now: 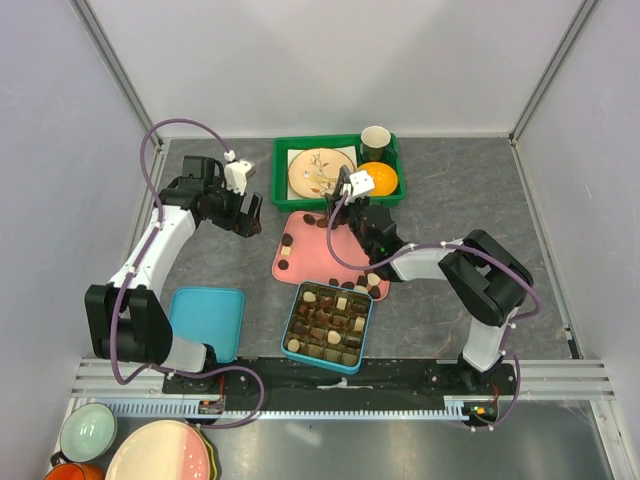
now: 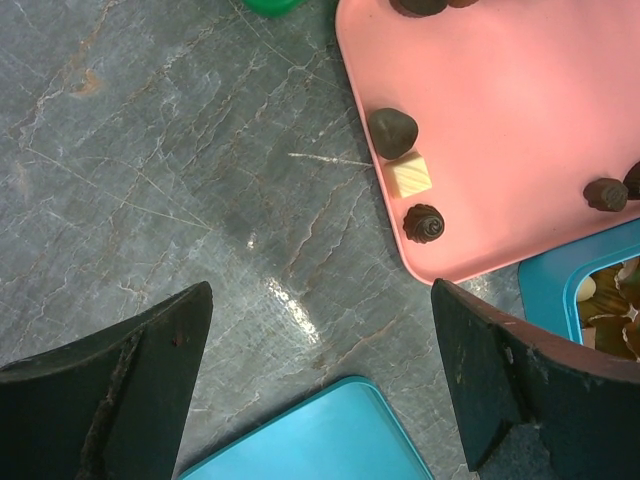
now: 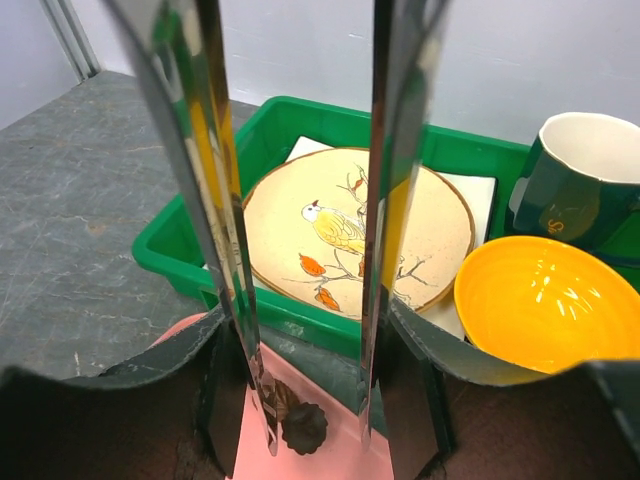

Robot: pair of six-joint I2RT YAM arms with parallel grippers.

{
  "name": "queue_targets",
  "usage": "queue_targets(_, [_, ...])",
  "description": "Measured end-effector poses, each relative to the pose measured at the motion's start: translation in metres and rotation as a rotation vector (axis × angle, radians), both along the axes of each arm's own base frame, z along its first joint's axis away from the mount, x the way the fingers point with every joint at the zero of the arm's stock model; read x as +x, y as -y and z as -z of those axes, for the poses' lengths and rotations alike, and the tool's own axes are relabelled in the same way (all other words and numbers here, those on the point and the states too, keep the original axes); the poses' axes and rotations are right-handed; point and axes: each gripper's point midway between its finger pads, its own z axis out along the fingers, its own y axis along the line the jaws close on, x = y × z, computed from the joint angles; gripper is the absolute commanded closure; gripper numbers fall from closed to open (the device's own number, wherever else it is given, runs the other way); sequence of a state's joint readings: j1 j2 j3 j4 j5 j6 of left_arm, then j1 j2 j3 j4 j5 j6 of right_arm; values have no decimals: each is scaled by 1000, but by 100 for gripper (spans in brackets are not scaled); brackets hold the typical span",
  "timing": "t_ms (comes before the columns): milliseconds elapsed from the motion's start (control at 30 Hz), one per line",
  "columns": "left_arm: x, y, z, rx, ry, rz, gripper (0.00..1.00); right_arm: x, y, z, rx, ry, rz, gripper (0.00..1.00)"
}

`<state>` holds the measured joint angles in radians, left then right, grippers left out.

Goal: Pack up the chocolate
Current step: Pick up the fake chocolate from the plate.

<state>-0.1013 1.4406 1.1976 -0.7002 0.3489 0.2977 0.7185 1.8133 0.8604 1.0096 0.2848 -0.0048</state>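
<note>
Small dark and cream chocolates lie on a pink tray (image 1: pixel 318 255): some at its left edge (image 1: pixel 286 243), some near its far end (image 1: pixel 320 222). A teal box (image 1: pixel 371 301) in front holds several pieces (image 1: pixel 325 322). My right gripper (image 1: pixel 352 213) is shut on metal tongs (image 3: pixel 215 200). The tong tips stand apart over the tray (image 3: pixel 340 455), with a dark fluted chocolate (image 3: pixel 303 427) between them, beside the left tip. My left gripper (image 1: pixel 248 214) is open and empty, left of the tray. In its view (image 2: pixel 320 340) I see a dark piece (image 2: pixel 392 127), a white square (image 2: pixel 411 175) and a swirl (image 2: pixel 424 222).
A teal lid (image 1: pixel 207 322) lies at the front left, also below my left fingers (image 2: pixel 320 440). A green bin (image 1: pixel 282 150) at the back holds a bird plate (image 3: pixel 340 235), a dark green cup (image 3: pixel 575 180) and an orange bowl (image 3: pixel 545 305). Plates and bowls sit off the table's front left.
</note>
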Motion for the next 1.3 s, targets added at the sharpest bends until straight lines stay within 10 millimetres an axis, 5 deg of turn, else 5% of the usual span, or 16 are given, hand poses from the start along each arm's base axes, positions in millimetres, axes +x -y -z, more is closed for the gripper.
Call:
queue_targets(833, [-2, -3, 3, 6, -5, -5, 2, -1, -10, 30, 43, -86, -59, 49])
queue_targets(1300, [-4, -3, -2, 4, 12, -4, 2, -2, -8, 29, 28, -82, -73, 59])
